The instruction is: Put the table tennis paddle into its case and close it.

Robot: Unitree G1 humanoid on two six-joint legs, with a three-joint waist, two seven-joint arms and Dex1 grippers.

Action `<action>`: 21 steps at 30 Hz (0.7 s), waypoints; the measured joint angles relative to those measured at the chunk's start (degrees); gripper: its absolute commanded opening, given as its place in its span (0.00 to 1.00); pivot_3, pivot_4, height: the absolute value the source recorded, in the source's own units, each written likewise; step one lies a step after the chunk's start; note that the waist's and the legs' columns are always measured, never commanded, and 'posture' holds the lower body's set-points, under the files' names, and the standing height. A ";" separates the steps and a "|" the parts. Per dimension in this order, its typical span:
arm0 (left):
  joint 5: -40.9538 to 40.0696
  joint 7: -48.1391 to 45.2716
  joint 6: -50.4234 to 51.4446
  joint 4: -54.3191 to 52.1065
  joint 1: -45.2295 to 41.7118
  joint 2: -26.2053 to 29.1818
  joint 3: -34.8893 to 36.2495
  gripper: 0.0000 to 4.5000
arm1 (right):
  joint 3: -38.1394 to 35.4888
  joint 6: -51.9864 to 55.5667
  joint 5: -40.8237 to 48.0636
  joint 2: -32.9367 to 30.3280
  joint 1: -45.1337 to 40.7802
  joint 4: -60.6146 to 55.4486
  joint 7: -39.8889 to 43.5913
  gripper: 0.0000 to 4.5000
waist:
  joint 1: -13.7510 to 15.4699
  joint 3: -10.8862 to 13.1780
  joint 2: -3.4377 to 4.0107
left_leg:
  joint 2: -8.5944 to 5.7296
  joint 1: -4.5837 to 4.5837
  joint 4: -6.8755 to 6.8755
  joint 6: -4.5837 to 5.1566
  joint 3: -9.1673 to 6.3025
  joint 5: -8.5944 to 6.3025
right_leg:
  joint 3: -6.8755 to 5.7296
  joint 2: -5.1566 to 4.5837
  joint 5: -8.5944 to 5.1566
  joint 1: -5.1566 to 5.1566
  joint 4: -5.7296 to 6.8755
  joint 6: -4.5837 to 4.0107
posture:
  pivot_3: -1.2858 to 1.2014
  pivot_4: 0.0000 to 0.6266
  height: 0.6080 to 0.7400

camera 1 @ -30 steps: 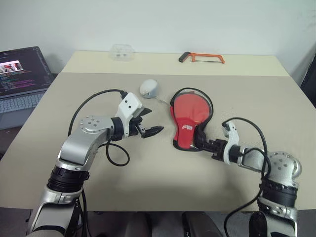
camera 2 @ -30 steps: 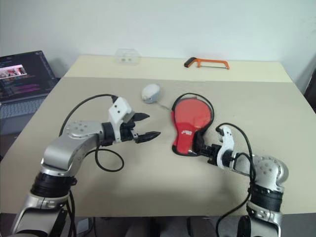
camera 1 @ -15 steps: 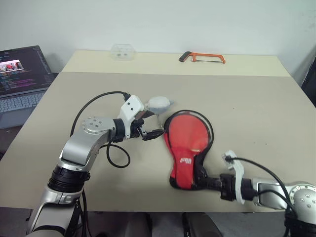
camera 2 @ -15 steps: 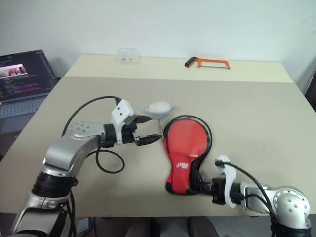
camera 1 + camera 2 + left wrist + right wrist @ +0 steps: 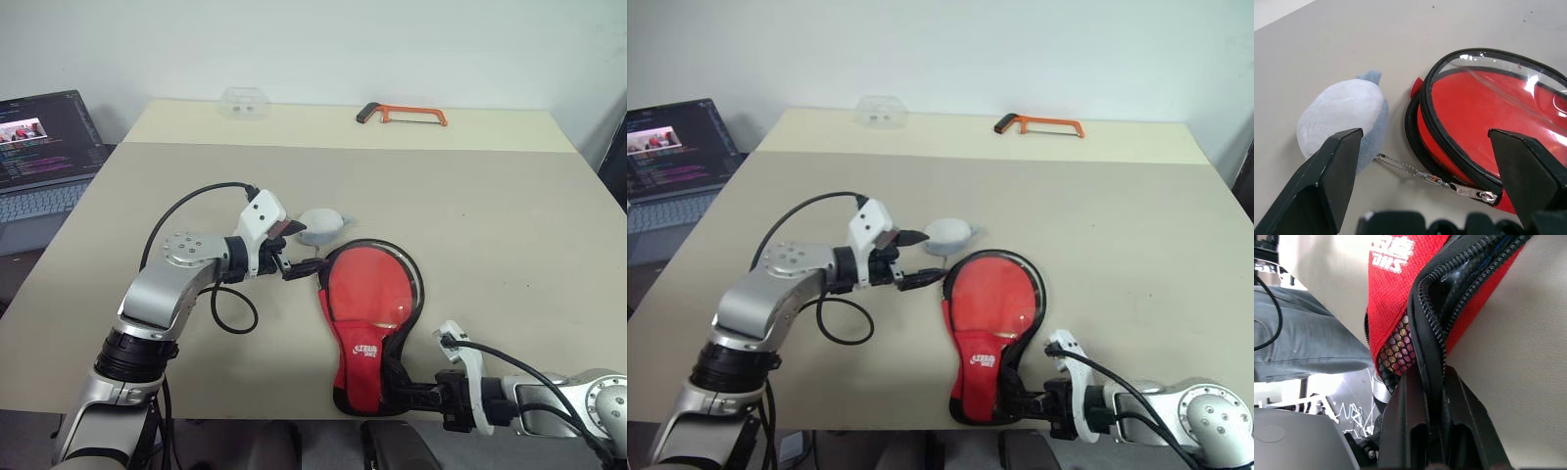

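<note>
Head view: since a second ago we see the case (image 5: 367,323) dragged toward the near edge of the surface (image 5: 509,215), with its narrow handle end now at that edge and its round end swung over to the left gripper (image 5: 299,253). The right gripper (image 5: 421,397) has pulled back with it and stays clamped on the handle end. The left gripper hasn't moved, its fingers spread wide just beside the case's round rim. The small grey plush (image 5: 321,225) came along too and sits just off the far side of the case.

Left wrist view: the zipper pull (image 5: 1469,193) and its chain (image 5: 1400,166) to the plush lie between the wide fingers, the zip partly open near the pull.

Right wrist view: fingers pinched shut on the black zipped edge.

We judge the case is now set up for the left gripper to take the pull; we can't tell if the paddle is inside
</note>
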 measured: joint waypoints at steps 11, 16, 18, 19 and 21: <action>0.03 0.13 0.01 0.01 0.04 0.17 0.00 1.00 | 1.70 -2.21 0.51 -7.97 -4.81 0.02 6.38 0.81 | 1.13 0.00 0.00 | 0.00 -0.04 0.19 0.01 -0.04 -0.01 | -0.04 0.00 0.00 0.02 0.04 0.00 | 0.52 0.24 1.00; 0.04 0.11 -0.01 0.46 -0.11 0.27 0.04 1.00 | -1.50 -1.10 -10.73 -19.45 -9.95 -1.88 22.75 0.98 | 1.87 0.00 0.00 | -0.01 -0.05 0.25 0.05 -0.08 -0.03 | -0.10 -0.02 0.01 0.04 0.04 0.00 | 0.52 0.24 1.00; 0.04 0.11 -0.07 1.23 -0.33 0.29 0.08 1.00 | -2.28 -2.27 -17.64 -24.94 -8.82 -3.12 31.66 0.98 | 2.38 0.00 0.00 | 0.00 -0.07 0.23 0.07 -0.10 -0.04 | -0.14 -0.02 0.01 0.02 0.01 0.00 | 0.52 0.24 1.00; 0.08 0.13 -0.15 1.80 -0.52 0.31 0.15 1.00 | -2.98 -4.26 -21.67 -27.63 -7.29 -4.03 37.00 0.98 | 2.62 0.00 0.00 | 0.00 -0.08 0.24 0.07 -0.11 -0.04 | -0.15 -0.01 0.01 0.01 -0.01 0.00 | 0.52 0.24 1.00; 0.43 0.34 -0.45 3.13 -1.04 0.36 0.50 1.00 | -5.20 -10.88 -30.32 -31.38 -5.55 -4.48 48.27 0.98 | 2.77 0.01 0.00 | 0.00 -0.09 0.27 0.10 -0.11 -0.06 | -0.21 -0.01 0.01 0.02 -0.03 -0.01 | 0.52 0.24 1.00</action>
